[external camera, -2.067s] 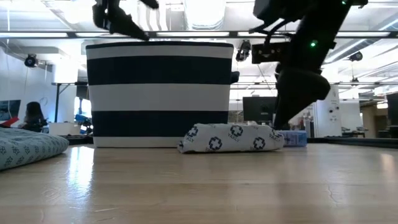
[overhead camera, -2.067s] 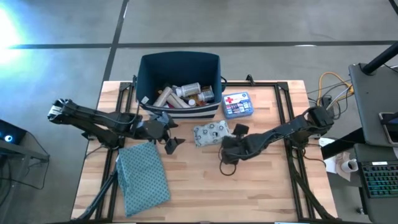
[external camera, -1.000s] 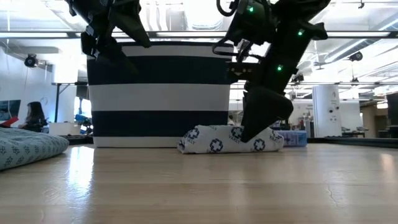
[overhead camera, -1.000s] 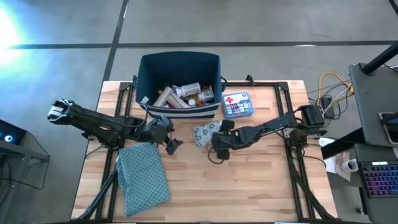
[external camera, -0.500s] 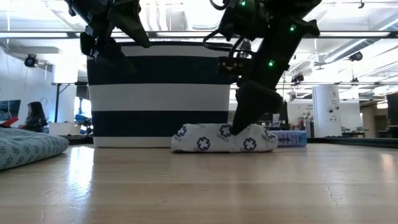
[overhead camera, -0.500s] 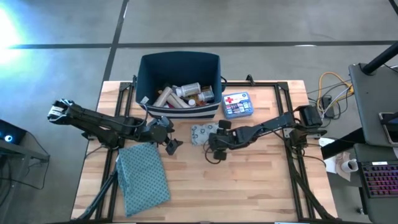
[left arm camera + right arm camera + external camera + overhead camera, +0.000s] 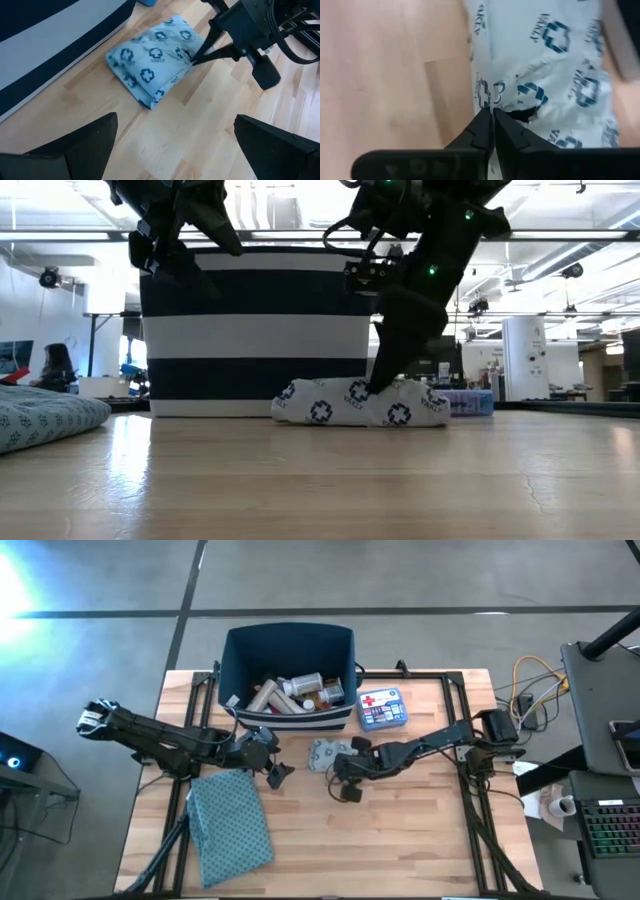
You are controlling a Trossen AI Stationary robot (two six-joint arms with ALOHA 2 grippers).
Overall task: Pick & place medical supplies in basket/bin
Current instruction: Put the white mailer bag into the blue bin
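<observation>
Right wrist view: the right gripper [image 7: 493,131], open a second ago, is now pinched shut on the grey patterned pouch [image 7: 540,65], lying on the table beside the navy bin [image 7: 289,652]; lifting seems next. The left gripper [image 7: 276,768] is held wide open, empty.

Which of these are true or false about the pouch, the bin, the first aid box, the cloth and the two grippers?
1. The right gripper is shut on the pouch. True.
2. The pouch lies inside the bin. False: it lies on the table in front of the bin.
3. The left gripper is open and holds nothing. True.
4. The first aid box is in the bin. False: it sits on the table beside the bin.
5. The cloth lies on the table near the left arm. True.
6. The bin is empty. False: bottles are in it.
</observation>
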